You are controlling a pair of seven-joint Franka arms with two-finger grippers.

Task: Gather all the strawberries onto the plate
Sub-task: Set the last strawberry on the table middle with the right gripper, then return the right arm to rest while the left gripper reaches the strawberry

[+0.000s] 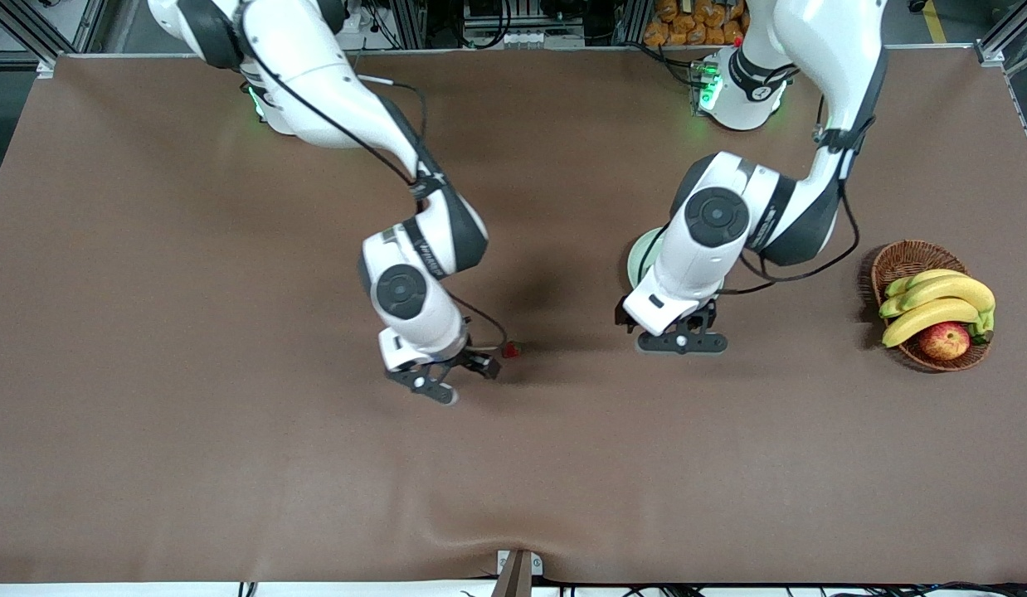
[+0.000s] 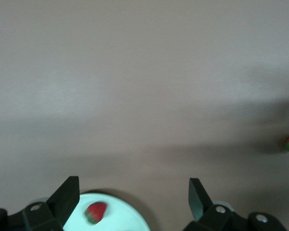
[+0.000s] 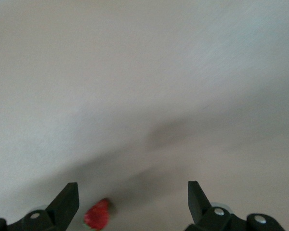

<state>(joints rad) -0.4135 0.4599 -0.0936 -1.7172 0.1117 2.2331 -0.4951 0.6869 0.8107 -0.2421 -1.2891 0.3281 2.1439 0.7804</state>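
Right pincer [image 3: 132, 202] (wide open) over strawberry [image 3: 97, 215]

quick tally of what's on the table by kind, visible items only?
strawberries: 2, one on the cloth by the right claw, one in the plate
plate: 1
basket: 1
bananas: 3
apple: 1
total: 8
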